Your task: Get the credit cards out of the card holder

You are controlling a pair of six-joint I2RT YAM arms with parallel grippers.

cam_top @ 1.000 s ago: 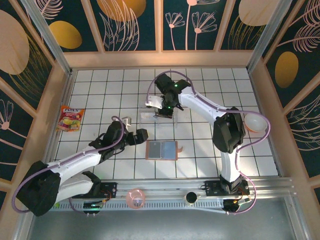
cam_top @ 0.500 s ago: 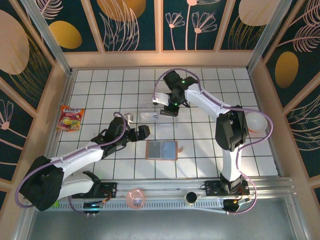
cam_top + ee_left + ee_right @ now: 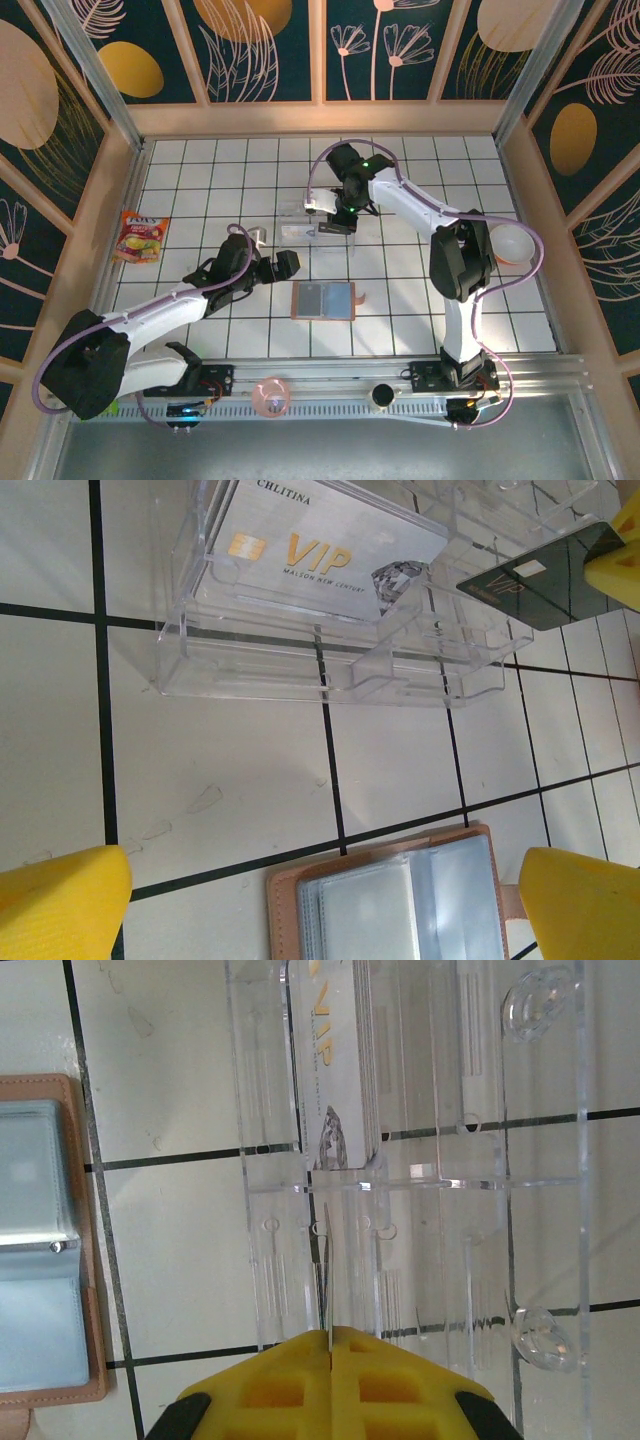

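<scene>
The tan card holder lies open on the white tiles, its grey-blue sleeves facing up. A whitish-silver credit card rests in the clear plastic tray. My right gripper is shut on the black credit card, seen edge-on over the tray's near half. The same black card shows at the tray's right end in the left wrist view. My left gripper hangs open between tray and card holder, holding nothing.
A red-yellow snack packet lies at the left edge. A pink bowl sits at the right wall, and a small pink dish sits on the front rail. Wooden walls enclose the tiled floor.
My right gripper shifted slightly right and back over the tray with the black card in it. The left gripper edged a little back and has since held still.
</scene>
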